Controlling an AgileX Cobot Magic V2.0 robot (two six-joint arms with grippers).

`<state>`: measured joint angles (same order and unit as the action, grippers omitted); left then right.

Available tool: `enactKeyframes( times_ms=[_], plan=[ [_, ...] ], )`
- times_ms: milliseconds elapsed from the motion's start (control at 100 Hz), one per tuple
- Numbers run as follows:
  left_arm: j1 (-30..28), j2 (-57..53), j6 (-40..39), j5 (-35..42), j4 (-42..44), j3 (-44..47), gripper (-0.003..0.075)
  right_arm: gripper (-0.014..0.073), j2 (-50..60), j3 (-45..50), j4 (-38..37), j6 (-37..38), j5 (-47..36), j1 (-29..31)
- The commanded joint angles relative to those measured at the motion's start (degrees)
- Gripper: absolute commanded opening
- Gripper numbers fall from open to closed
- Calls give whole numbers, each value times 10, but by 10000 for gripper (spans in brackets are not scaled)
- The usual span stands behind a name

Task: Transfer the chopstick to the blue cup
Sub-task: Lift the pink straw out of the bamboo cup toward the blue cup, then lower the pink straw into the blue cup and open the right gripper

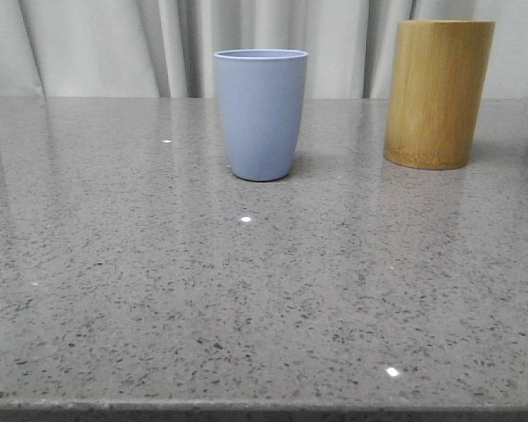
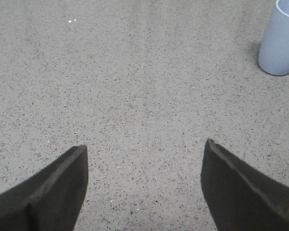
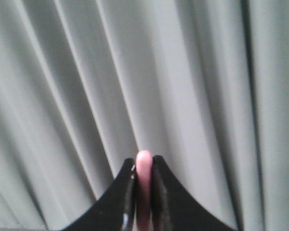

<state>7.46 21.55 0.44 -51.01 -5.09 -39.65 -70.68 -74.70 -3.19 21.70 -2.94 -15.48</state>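
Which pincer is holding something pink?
The right pincer, squeezed shut on a pink chopstick. The left pincer is wide open, empty, over the table.

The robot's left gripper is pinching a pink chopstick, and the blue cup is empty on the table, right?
Not quite: the right gripper pinches the pink chopstick, as the right wrist view shows. The left gripper is open. No sticks poke out of the blue cup.

even soft light, specular glints on table (image 1: 114, 264), right-wrist view blurry.

A tan bamboo holder (image 1: 438, 93) is seen upright on a speckled grey table (image 1: 246, 299), backed by pale pleated curtains (image 1: 114, 44).
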Motion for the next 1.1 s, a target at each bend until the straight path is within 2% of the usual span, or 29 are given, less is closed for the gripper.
enactKeyframes(
  times_ms=[0, 130, 270, 570, 790, 860, 1010, 1090],
  plan=[
    [-1, 5, -4, 42, -6, -13, 482, 1, 7, -20, -7, -2, -46, -33],
    [-1, 5, -4, 42, -6, -13, 482, 1, -13, -20, -7, -2, -93, -79],
    [-1, 5, -4, 42, -6, -13, 482, 1, -54, -20, -7, -2, -138, -102],
    [-1, 5, -4, 42, -6, -13, 482, 1, -153, -20, -7, -2, -173, -125],
    [-1, 5, -4, 42, -6, -13, 482, 17, -183, -20, -7, 10, -174, -126],
    [-1, 5, -4, 42, -6, -13, 482, 87, -183, -20, -7, 17, -173, -126],
    [-1, 5, -4, 42, -6, -13, 482, 373, -183, -20, -7, 20, -165, -126],
    [-1, 5, -4, 42, -6, -13, 482, 461, -183, -20, -7, 25, -148, -126]
  ],
)
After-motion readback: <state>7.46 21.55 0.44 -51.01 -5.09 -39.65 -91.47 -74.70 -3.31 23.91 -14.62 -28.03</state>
